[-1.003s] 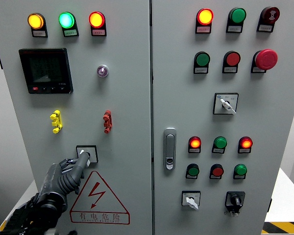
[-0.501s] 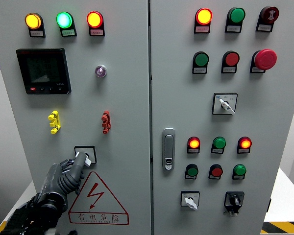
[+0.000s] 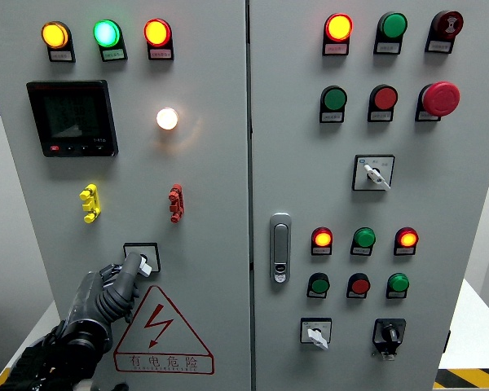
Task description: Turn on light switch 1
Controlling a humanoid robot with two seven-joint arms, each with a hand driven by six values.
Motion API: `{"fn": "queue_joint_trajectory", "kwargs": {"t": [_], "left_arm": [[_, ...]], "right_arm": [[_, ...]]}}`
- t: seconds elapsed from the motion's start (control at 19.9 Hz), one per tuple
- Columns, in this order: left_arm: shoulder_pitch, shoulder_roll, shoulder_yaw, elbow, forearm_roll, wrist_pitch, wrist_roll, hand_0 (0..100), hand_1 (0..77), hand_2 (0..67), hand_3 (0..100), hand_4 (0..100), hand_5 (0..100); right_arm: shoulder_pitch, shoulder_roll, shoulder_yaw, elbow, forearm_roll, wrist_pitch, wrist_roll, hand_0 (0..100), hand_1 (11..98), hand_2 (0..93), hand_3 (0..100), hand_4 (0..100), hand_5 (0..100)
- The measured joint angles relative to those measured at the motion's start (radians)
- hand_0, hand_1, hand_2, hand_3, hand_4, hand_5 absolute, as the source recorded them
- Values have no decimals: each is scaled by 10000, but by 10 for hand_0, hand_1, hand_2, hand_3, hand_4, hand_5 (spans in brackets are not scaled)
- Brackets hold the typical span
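Note:
Light switch 1 [image 3: 144, 257] is a small rotary selector on a square plate, low on the left cabinet door, above the red warning triangle [image 3: 161, 327]. My left hand [image 3: 130, 267], black and grey, comes up from the lower left, its fingertips closed on the switch knob and covering most of it. The round lamp [image 3: 167, 118] higher on the same door glows bright white. The right hand does not show.
On the left door are three lit indicator lamps [image 3: 105, 33], a dark meter display [image 3: 72, 117], and yellow [image 3: 90, 203] and red [image 3: 175, 203] toggles. The right door carries a door handle [image 3: 280, 248], coloured buttons, a red emergency stop [image 3: 440, 98] and selector switches [image 3: 374, 173].
The round lamp on the left door, dark in both earlier frames, is now lit bright white. My left hand has stayed on the switch knob with only a slight shift.

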Motion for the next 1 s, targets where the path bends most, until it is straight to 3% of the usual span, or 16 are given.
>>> {"fn": "queue_joint_trajectory", "kwargs": {"t": [0.1, 0.2, 0.3, 0.45, 1.0], "left_arm": [[14, 0, 6, -5, -2, -10, -3, 505, 355, 460, 923, 1000, 998], [16, 0, 6, -25, -7, -14, -3, 361, 409, 460, 919, 1000, 996], [17, 0, 10, -34, -14, -24, -3, 155, 444, 461, 912, 1000, 993], [17, 0, 27, -46, -25, -39, -3, 0, 454, 461, 908, 1000, 979], [181, -16, 131, -106, -30, -45, -57, 0, 456, 458, 900, 1000, 965]], "right_arm": [[1, -1, 0, 0, 0, 0, 0, 0, 194, 0, 197, 194, 105], [2, -1, 0, 0, 0, 0, 0, 0, 194, 0, 197, 194, 105], [1, -1, 0, 0, 0, -1, 0, 0, 198, 0, 197, 194, 105], [0, 2, 0, 0, 0, -3, 0, 0, 197, 0, 197, 194, 105], [1, 2, -2, 0, 0, -5, 0, 0, 198, 0, 197, 194, 105]]}}
